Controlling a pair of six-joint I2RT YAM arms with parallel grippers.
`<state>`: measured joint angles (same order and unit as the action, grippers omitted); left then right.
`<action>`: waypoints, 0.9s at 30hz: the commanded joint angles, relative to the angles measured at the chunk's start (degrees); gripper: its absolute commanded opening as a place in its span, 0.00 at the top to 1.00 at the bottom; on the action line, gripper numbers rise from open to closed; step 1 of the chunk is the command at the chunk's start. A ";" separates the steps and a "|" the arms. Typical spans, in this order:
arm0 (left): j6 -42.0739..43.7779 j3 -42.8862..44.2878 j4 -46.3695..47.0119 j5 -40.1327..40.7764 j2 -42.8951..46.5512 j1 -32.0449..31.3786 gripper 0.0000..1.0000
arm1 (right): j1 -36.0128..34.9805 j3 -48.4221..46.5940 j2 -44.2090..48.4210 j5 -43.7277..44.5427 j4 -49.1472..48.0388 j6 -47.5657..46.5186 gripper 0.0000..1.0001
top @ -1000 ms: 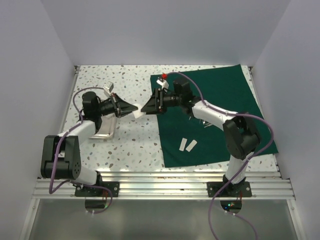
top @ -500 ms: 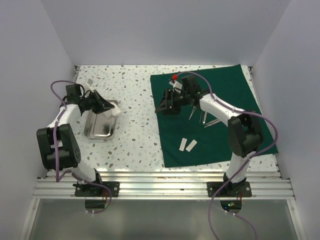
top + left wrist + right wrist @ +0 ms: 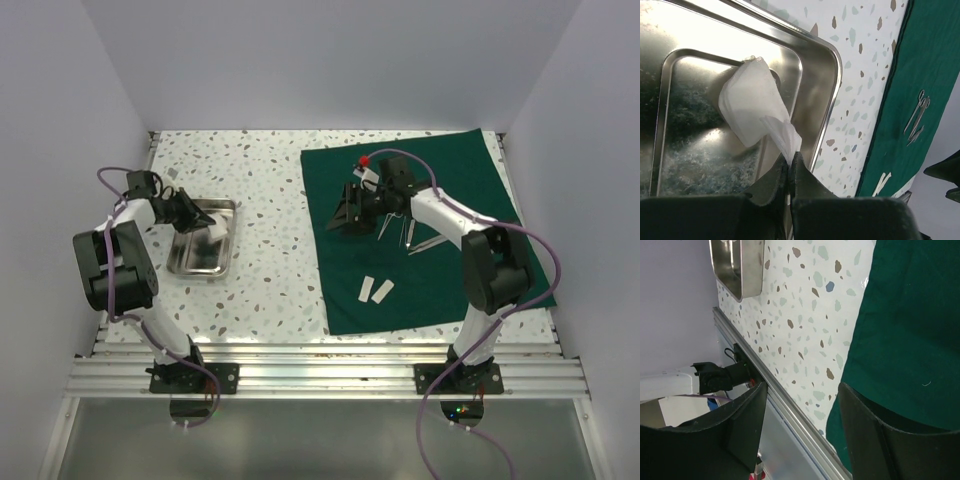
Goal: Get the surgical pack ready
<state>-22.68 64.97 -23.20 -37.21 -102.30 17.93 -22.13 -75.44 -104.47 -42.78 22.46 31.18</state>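
Observation:
The dark green drape (image 3: 470, 190) lies flat on the right half of the table, with steel scissor-like instruments (image 3: 408, 232) and two white gauze pieces (image 3: 375, 290) on it. The steel tray (image 3: 190, 258) sits at the left. My left gripper (image 3: 202, 228) is shut on a white gauze piece (image 3: 752, 105) and holds it over the tray (image 3: 822, 60). My right gripper (image 3: 340, 220) is open and empty above the drape's left part (image 3: 910, 315).
The drape's left edge runs at about mid-table (image 3: 318, 250). The speckled tabletop (image 3: 270, 270) lies between the tray and the drape. An aluminium rail (image 3: 320, 355) runs along the near edge. White walls enclose three sides.
My left gripper took the gauze from the handover at mid-table and carried it left over the tray. My right gripper let go and drew back right over the drape.

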 commanded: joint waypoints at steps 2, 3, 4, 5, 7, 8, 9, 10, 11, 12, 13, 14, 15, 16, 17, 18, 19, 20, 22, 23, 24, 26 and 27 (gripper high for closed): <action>2.02 2.44 2.19 -1.19 -2.28 0.26 1.00 | -0.02 0.73 2.42 -2.65 0.48 -1.82 0.37; 2.11 2.53 2.46 -1.20 -2.38 0.26 1.00 | -0.02 0.82 2.51 -2.65 0.48 -1.82 0.37; 2.20 2.53 2.72 -1.02 -2.64 0.35 1.00 | -0.02 0.99 2.60 -2.74 0.39 -1.91 0.38; 2.29 2.53 3.24 -1.02 -2.64 0.26 1.00 | -0.02 1.34 2.77 -2.74 0.31 -1.91 0.37; 1.76 2.79 4.12 -1.54 -3.34 0.35 1.00 | 0.07 1.70 2.86 -2.65 0.13 -1.91 0.37; 1.32 2.97 4.56 -2.42 -3.69 0.35 1.00 | 0.07 2.05 2.86 -2.74 -0.04 -1.91 0.38; 1.15 3.14 4.83 -2.51 -3.96 0.26 1.00 | 0.07 2.22 2.95 -2.74 -0.05 -1.91 0.38; 1.06 3.49 5.18 -2.60 -4.48 0.35 1.00 | 0.16 2.40 2.95 -2.74 -0.13 -1.91 0.38; 0.97 3.85 5.36 -2.52 -4.75 0.43 1.00 | 0.16 2.58 2.86 -2.74 -0.13 -1.82 0.37; 0.97 4.54 5.36 -2.43 -5.01 0.44 1.00 | 0.07 2.58 3.04 -2.74 -0.22 -1.91 0.38; 0.97 4.90 5.36 -2.51 -5.62 0.52 1.00 | 0.16 2.66 3.04 -2.74 -0.22 -1.91 0.38; 0.97 5.25 5.53 -2.43 -5.89 0.61 1.00 | 0.16 2.67 2.95 -2.74 -0.22 -1.82 0.37; 0.88 5.86 5.45 -2.25 -6.24 0.70 1.00 | 0.16 2.75 3.04 -2.74 -0.22 -1.91 0.38; 0.97 6.22 5.27 -1.99 -6.85 0.79 1.00 | 0.16 3.01 3.04 -2.74 -0.22 -1.91 0.37; 0.88 6.48 5.18 -1.81 -7.21 1.05 1.00 | 0.16 3.10 3.04 -2.74 -0.40 -1.91 0.38; 0.97 7.27 5.10 -1.73 -7.65 1.14 1.00 | 0.24 3.19 3.04 -2.74 -0.40 -1.91 0.37; 1.05 7.80 4.40 -1.64 -8.87 1.23 1.00 | 0.25 3.19 3.04 -2.74 -0.40 -1.82 0.38; 1.32 8.33 3.87 -1.38 -9.49 1.23 1.00 | 0.25 3.19 2.95 -2.74 -0.31 -1.91 0.38; 1.58 9.82 2.38 -1.02 -11.60 1.23 1.00 | 0.25 3.28 2.95 -2.74 -0.40 -1.91 0.37; 1.76 10.09 2.20 -0.59 -12.04 1.31 1.00 | 0.25 3.11 2.86 -2.74 -0.40 -1.91 0.37; 1.85 10.26 2.11 -0.49 -12.57 1.31 1.00 | 0.16 3.02 2.78 -2.66 -0.22 -1.91 0.37; 1.85 10.44 1.76 0.29 -12.92 1.31 0.96 | 0.33 2.93 2.69 -2.57 -0.22 -1.82 0.38; 2.02 10.61 1.49 0.47 -13.10 1.31 0.94 | 0.33 3.02 2.69 -2.65 -0.22 -1.82 0.38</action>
<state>-22.68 73.41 -20.91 -37.50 -114.74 18.70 -22.09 -72.51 -104.16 -44.49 22.70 30.17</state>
